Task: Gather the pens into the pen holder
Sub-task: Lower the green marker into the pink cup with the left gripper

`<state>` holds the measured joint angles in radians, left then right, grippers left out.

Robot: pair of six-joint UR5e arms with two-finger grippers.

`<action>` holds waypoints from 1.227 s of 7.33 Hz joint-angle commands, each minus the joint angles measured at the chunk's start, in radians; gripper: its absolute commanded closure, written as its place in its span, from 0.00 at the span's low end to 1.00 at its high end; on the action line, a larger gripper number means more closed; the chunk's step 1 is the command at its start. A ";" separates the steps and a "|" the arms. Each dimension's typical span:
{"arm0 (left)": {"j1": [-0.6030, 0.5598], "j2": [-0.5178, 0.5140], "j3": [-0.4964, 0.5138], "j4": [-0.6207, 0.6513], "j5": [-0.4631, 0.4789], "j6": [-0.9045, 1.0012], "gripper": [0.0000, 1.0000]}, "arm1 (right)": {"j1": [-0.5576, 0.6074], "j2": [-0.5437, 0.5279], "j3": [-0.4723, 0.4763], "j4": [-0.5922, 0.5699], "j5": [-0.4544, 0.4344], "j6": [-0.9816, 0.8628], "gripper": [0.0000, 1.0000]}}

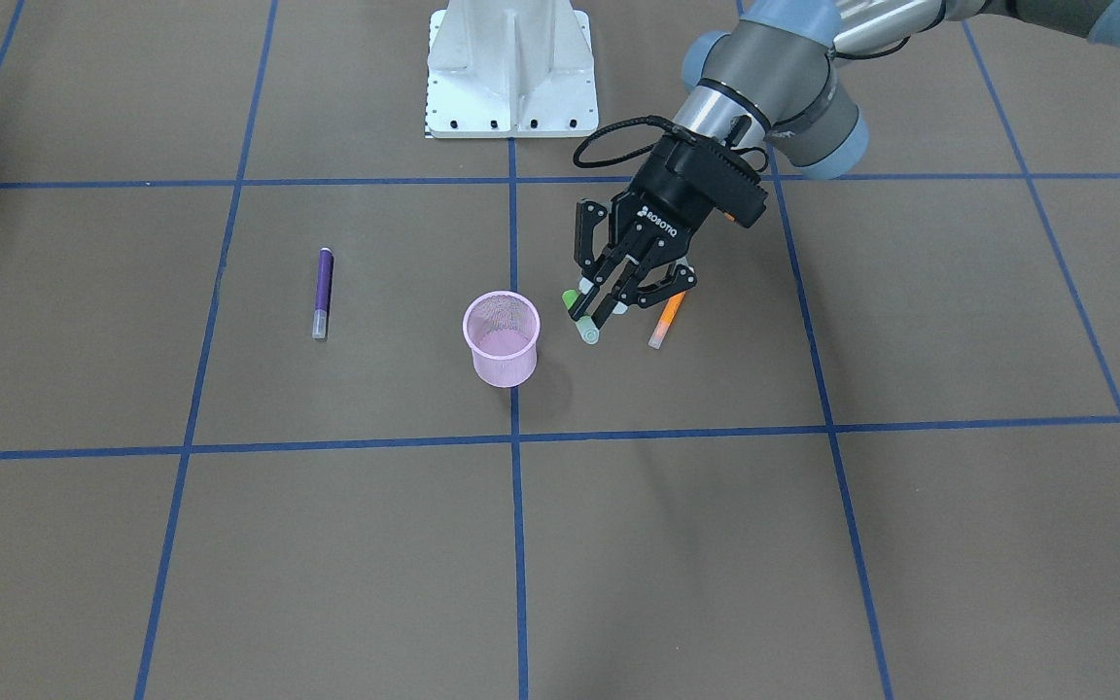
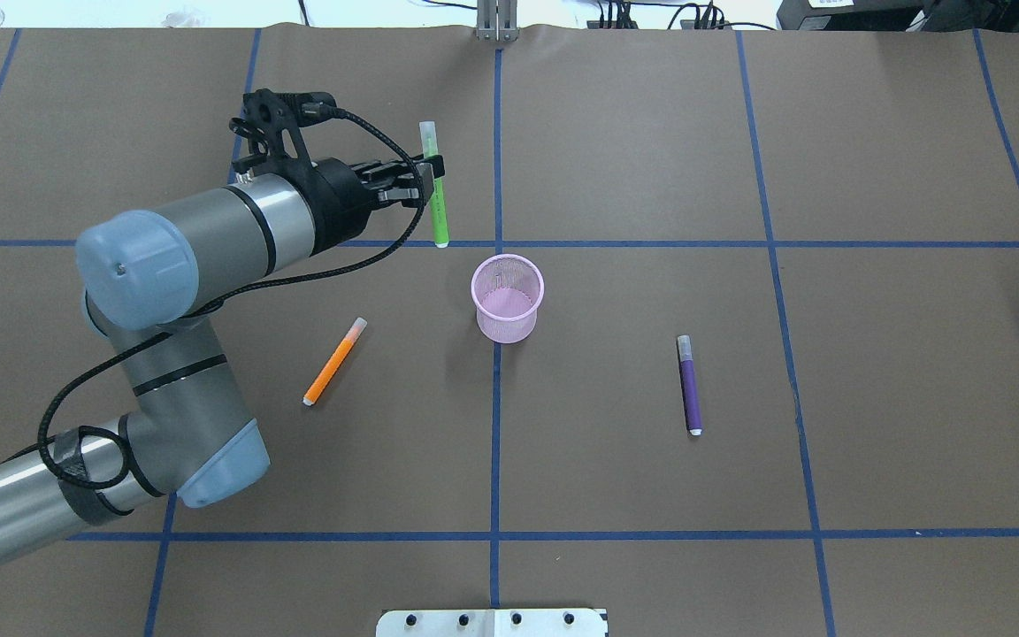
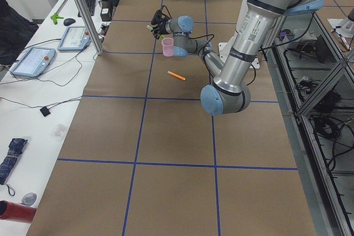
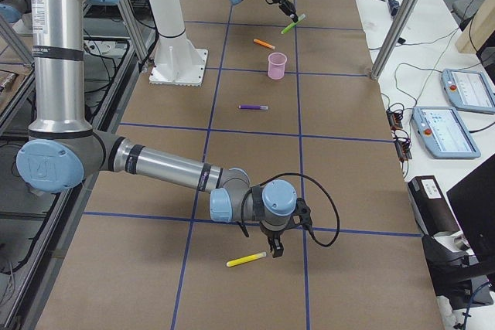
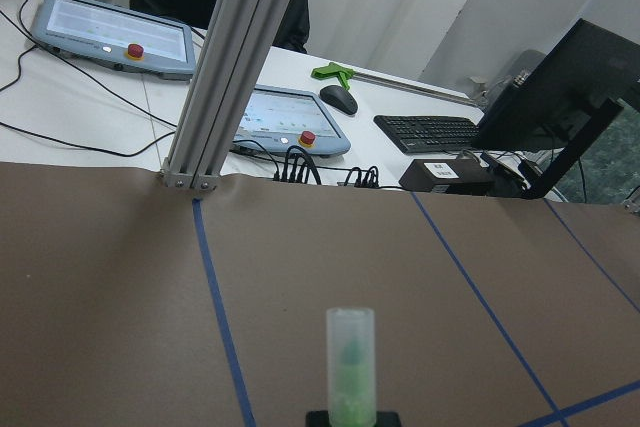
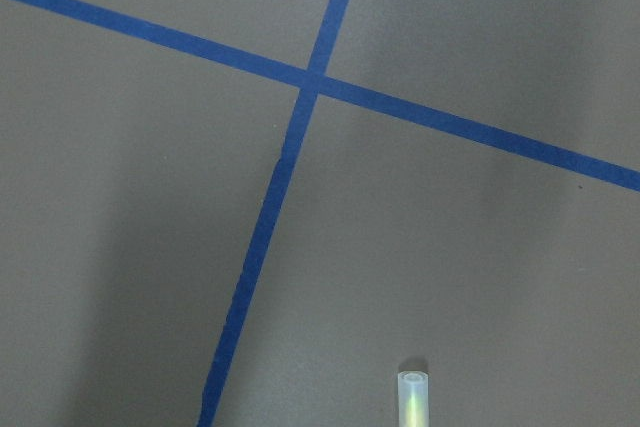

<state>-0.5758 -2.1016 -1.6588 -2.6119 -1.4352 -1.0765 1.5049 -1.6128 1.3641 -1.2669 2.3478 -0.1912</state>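
Nearest the robot on the desk (image 2: 872, 398), the purple pen (image 2: 689, 387) and the orange pen (image 2: 333, 363) lie flat, one on either side of the centre line. Beyond them the pen holder (image 2: 506, 326) stands upright, and I see no pen in it. Further out, my left pincer (image 2: 430, 172) is clamped across the green pen (image 2: 437, 208), holding it clear of the desk. The pen's long axis runs away from the robot, clear cap outermost, and I judge it nearer level than upright. The holder sits back toward the robot and to that pincer's right, near but apart. So I'd tip the pen on end and carry it over the rim. Far off at the desk's right end, the right pincer (image 4: 276, 251) hangs just beside a yellow pen (image 4: 246, 259), and I cannot tell how wide it is.
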 commanded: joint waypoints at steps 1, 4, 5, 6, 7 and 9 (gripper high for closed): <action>0.022 -0.066 0.098 -0.086 0.019 0.007 1.00 | 0.000 0.002 -0.011 -0.002 -0.004 -0.004 0.01; 0.080 -0.152 0.218 -0.086 0.064 0.023 1.00 | 0.000 0.005 -0.034 -0.002 -0.005 0.004 0.01; 0.092 -0.152 0.234 -0.086 0.070 0.024 1.00 | 0.000 0.010 -0.037 -0.003 -0.005 0.004 0.01; 0.097 -0.147 0.240 -0.086 0.070 0.024 1.00 | 0.000 0.013 -0.039 -0.005 -0.005 0.007 0.01; 0.109 -0.144 0.247 -0.086 0.071 0.024 1.00 | 0.000 0.013 -0.039 -0.006 -0.005 0.010 0.01; 0.123 -0.146 0.284 -0.102 0.094 0.024 1.00 | 0.000 0.016 -0.045 -0.008 -0.005 0.009 0.01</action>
<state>-0.4618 -2.2467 -1.3951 -2.7026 -1.3547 -1.0524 1.5048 -1.5981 1.3233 -1.2739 2.3424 -0.1825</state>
